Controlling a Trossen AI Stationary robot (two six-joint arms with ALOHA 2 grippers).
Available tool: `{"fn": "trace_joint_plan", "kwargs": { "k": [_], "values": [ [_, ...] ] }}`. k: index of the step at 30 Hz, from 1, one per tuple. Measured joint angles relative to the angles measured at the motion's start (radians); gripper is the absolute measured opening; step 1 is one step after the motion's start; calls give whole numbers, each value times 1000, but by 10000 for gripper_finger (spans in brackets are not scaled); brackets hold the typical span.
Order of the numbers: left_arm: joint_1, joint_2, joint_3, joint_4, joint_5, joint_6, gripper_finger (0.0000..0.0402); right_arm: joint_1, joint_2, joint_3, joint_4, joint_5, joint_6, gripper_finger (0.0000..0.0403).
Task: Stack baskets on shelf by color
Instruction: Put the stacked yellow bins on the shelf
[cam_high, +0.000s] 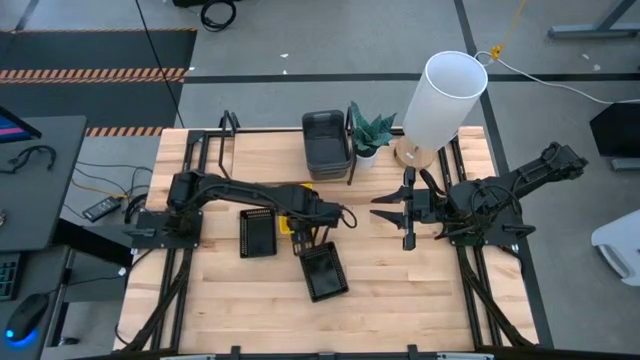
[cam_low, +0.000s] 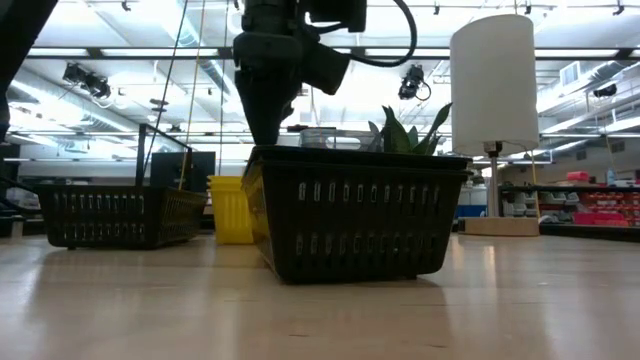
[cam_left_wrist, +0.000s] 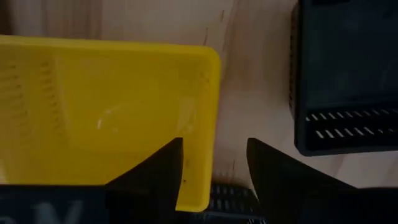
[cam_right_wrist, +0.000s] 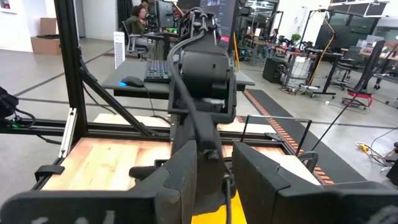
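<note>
Progress: partial, judging by how the baskets lie. Dark grey baskets (cam_high: 327, 145) sit nested as one stack at the far edge of the worktop, where the shelf (cam_high: 262, 141) appears to run beside the potted plant (cam_high: 370, 133) and the white lamp (cam_high: 442, 95); I cannot count the stack, and the shelf board is hard to separate from the tabletop in the high view. That colour looks done or close to it. Not yet placed: one black mesh basket (cam_high: 257, 232) near the middle of the worktop towards its left edge, a second black mesh basket (cam_high: 322, 271) nearer the front edge and turned at a slant, and one yellow basket (cam_left_wrist: 106, 112) between them, mostly hidden under the left arm in the high view. Other yellow or black baskets are not visible. Left gripper (cam_left_wrist: 214, 143) hangs directly over the yellow basket with fingers spread, one on each side of the basket's end wall, pinching nothing. Right gripper (cam_high: 388, 210) waits mid-worktop towards the right edge, fingers parted and empty. Judgement: yellow is the colour in hand, with its basket still to be carried to the far edge, and both black baskets remain after that.
</note>
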Motion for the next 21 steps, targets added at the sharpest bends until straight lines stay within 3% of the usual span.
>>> {"fn": "trace_joint_plan", "kwargs": {
  "k": [12, 21],
  "values": [
    [-6, 99, 0, 15, -20, 1, 150, 0, 0, 0, -3, 0, 0, 108],
    [-6, 131, -1, 18, -59, 14, 101, 0, 0, 0, -3, 0, 0, 108]
  ]
}}
